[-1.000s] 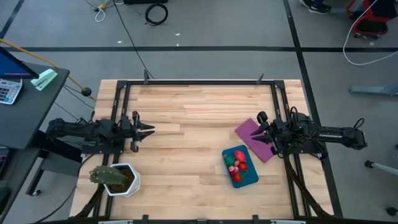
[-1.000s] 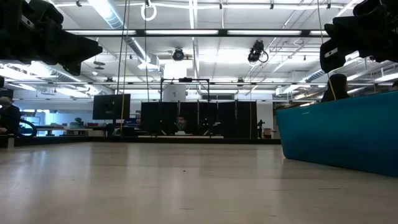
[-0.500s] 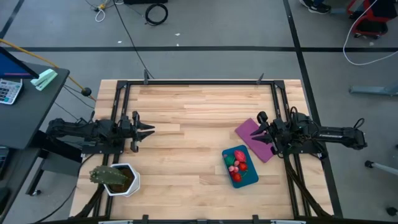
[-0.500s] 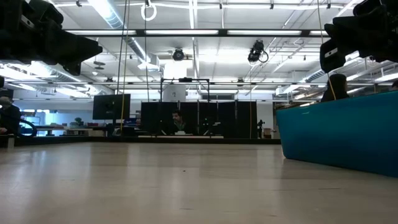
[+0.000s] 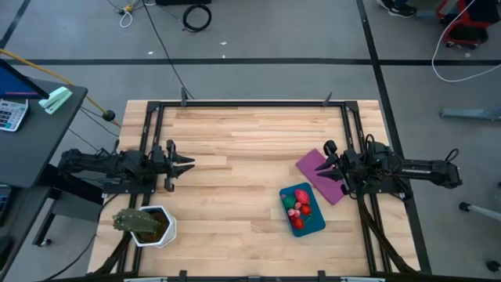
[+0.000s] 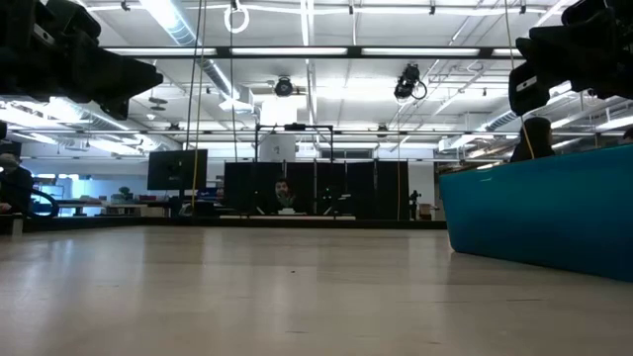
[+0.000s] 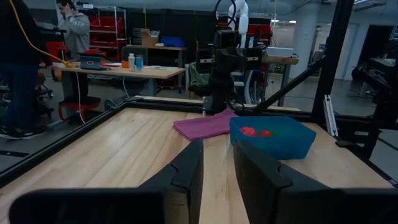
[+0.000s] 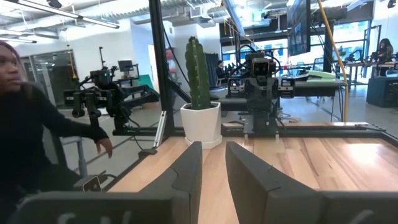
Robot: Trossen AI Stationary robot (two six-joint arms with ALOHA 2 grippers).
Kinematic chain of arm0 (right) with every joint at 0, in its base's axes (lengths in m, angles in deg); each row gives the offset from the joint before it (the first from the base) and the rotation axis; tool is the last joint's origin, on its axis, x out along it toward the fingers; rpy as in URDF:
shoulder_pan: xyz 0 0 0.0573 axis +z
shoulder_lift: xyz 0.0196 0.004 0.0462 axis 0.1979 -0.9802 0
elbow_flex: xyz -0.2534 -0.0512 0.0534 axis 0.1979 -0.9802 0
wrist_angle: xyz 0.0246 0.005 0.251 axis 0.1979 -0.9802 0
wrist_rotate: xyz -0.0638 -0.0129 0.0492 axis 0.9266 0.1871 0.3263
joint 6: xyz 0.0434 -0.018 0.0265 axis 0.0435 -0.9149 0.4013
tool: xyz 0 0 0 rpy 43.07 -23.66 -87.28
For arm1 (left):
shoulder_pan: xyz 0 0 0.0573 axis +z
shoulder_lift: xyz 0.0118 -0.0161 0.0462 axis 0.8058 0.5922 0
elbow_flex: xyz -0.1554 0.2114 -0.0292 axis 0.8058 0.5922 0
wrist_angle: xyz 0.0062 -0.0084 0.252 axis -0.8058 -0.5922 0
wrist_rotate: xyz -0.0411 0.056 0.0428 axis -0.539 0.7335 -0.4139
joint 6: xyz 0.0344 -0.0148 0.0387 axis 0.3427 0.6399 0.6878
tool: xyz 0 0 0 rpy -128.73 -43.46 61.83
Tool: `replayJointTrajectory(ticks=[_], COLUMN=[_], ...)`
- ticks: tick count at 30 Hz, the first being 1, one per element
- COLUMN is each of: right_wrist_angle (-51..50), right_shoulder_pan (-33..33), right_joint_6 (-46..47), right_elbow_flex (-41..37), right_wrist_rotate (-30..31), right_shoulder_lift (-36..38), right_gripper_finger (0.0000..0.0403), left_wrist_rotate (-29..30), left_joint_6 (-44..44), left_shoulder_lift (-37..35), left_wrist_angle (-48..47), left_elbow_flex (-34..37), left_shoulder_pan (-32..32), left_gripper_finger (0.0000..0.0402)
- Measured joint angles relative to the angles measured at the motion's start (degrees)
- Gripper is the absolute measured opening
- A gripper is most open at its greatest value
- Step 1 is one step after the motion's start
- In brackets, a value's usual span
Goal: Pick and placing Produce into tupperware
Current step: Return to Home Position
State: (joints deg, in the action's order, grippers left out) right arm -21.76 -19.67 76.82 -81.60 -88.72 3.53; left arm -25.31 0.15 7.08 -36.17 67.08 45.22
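Pale wooden planks make up the surface [image 5: 235, 141], and the tupperware [image 5: 317, 225] sits on it toward my right arm's side, a shallow teal container with rounded corners. Inside I can see the produce [image 5: 298, 205] heaped together: red and pink strawberry-like pieces with a bit of green among them. No piece lies loose on the wood that I can see, so I judge the packing done and both arms parked.

Those pieces look small, rounded and glossy. I'd guess they are light, hard toys that roll, best pinched across the fattest part rather than at a tip. The tupperware reads as thin, smooth plastic, light enough to skid on the planks if nudged, so a long wall near the rim would be my hold.

Just beside it lies a flat purple sheet [image 5: 315, 164], limp like cloth or a thin mat; whether the two touch I cannot tell. Right pincer [image 5: 330, 166] hangs over that sheet's edge, near the tupperware, fingers a little apart with nothing between them. Left pincer [image 5: 188, 164] waits well apart on the opposite side, also slightly parted and empty. Near it a cactus [image 8: 198, 74] stands in a white pot [image 8: 202, 124] at the corner on the left arm's side. Beyond the planks, a person [image 8: 25, 137] sits in the workshop.
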Motion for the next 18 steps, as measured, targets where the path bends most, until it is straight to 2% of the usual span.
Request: replayJointTrajectory(ticks=[18], right_wrist_angle=[0.02], right_shoulder_pan=[0.00], right_joint_6=[0.02], right_elbow_flex=[0.00], right_wrist_rotate=[0.02], right_shoulder_lift=[-0.02], right_gripper_finger=[0.0080], left_wrist_rotate=[0.00], left_joint_6=[0.02], left_shoulder_lift=[0.00], left_wrist_angle=[0.04], left_elbow_flex=[0.00], left_shoulder_pan=[0.00], left_gripper_finger=[0.0095])
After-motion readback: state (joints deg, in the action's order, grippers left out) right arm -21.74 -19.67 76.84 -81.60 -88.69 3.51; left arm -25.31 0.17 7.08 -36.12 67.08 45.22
